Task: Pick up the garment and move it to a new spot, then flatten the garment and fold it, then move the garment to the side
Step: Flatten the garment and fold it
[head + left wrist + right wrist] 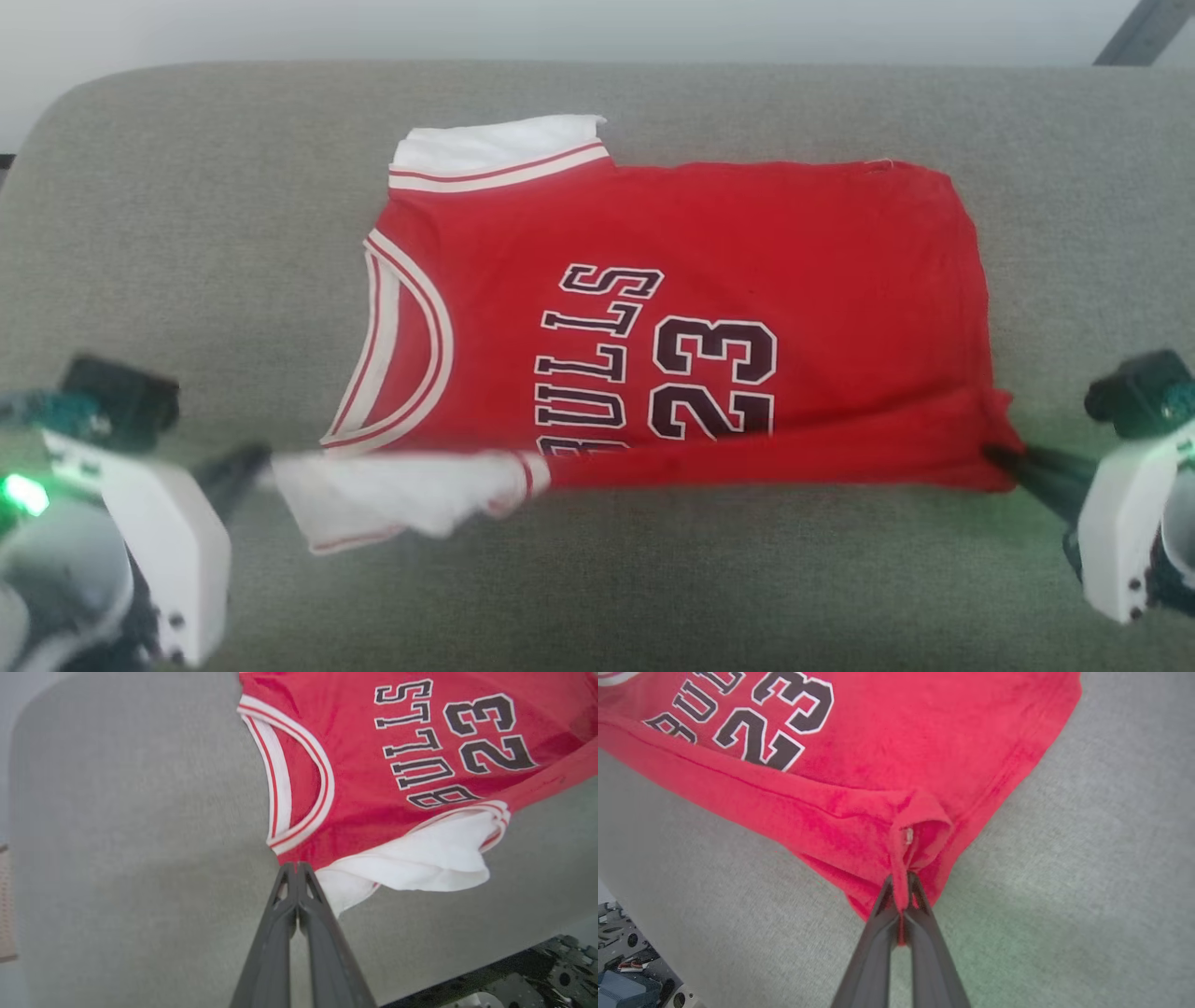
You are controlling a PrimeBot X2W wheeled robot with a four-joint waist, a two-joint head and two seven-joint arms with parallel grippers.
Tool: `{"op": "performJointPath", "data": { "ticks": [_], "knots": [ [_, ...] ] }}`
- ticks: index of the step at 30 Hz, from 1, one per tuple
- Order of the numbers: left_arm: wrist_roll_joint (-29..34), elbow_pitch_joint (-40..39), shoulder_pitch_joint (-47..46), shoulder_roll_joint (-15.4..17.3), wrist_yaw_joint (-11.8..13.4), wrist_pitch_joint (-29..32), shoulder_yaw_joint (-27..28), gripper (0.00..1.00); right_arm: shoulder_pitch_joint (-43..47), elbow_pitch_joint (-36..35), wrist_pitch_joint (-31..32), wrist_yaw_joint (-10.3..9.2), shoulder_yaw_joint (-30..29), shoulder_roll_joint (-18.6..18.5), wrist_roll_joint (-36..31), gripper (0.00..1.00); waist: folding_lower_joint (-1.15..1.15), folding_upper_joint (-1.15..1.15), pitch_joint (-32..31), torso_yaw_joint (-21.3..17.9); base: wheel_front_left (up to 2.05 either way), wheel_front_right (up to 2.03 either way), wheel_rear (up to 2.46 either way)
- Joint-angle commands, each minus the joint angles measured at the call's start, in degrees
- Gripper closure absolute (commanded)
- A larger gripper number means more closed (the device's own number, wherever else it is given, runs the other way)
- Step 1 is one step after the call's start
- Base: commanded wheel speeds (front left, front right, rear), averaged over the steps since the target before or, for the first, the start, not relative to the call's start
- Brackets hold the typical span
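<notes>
Nearest, left fingers (245, 465) and right fingers (1013, 464) are gripping opposite ends of the near edge of the red jersey (747, 243), which is stretching between their tips, seemingly raised off the grey cushion (187, 233), probably for carrying over as a fold. From the left wrist, fingers are pressing together where white sleeve (420, 858) is meeting red shoulder, apparently pinching it. From the right wrist, fingers are clamping the bunched hem corner (924, 816), red cloth showing between them.

"BULLS" and "23" on garment (840, 261)

White wrist housings (177, 551), green light (23, 495), long dark-grey jaws
</notes>
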Motion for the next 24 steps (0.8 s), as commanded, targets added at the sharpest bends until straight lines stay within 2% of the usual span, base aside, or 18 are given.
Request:
{"op": "performJointPath", "data": {
  "ticks": [1, 6, 10, 11, 13, 19, 24],
  "knots": [
    [1.0, 0.9, -2.1, 0.1, -1.1, 0.8, 0.4, 1.00, -1.2, 0.3, 0.5, -0.10, -0.6, 0.9, -0.9, 1.00, 0.00, 0.00, 0.5, -0.5, 0.00, 0.00, 0.00],
    [5.9, 7.6, -11.9, -3.1, -8.3, 3.6, -0.1, 1.00, -4.9, 3.0, 2.0, -0.10, -4.0, 5.2, -5.2, 1.00, 0.00, 0.00, 2.1, -1.6, 0.00, 0.00, 0.00],
    [9.4, 14.9, -19.7, -8.1, -13.6, 5.7, -1.9, 1.00, -7.8, 6.0, 3.8, -0.10, -6.0, 9.2, -8.7, 1.00, 0.00, 0.00, 3.8, -2.2, 0.00, 0.00, 0.00],
    [10.6, 19.3, -23.2, -10.8, -15.9, 6.9, -3.1, 1.00, -9.3, 7.1, 4.7, -0.10, -6.4, 11.1, -10.4, 1.00, 0.00, 0.00, 4.6, -2.5, 0.00, 0.00, 0.00],
    [11.9, 23.7, -26.4, -13.4, -18.2, 7.8, -4.3, 1.00, -10.8, 8.1, 5.4, -0.10, -6.3, 12.8, -11.8, 1.00, 0.00, 0.00, 5.5, -2.8, 0.00, 0.00, 0.00],
    [12.8, 37.2, -32.5, -20.8, -24.2, 9.4, -7.6, 1.00, -13.9, 11.1, 7.9, -0.10, -5.6, 16.5, -14.7, 1.00, 0.00, 0.00, 7.5, -3.2, 0.00, 0.00, 0.00],
    [11.8, 47.2, -34.5, -25.5, -27.5, 10.9, -9.5, 1.00, -15.2, 12.5, 8.8, -0.10, -5.0, 18.2, -15.6, 1.00, 0.00, 0.00, 8.5, -3.5, 0.00, 0.00, 0.00]
  ]
}}
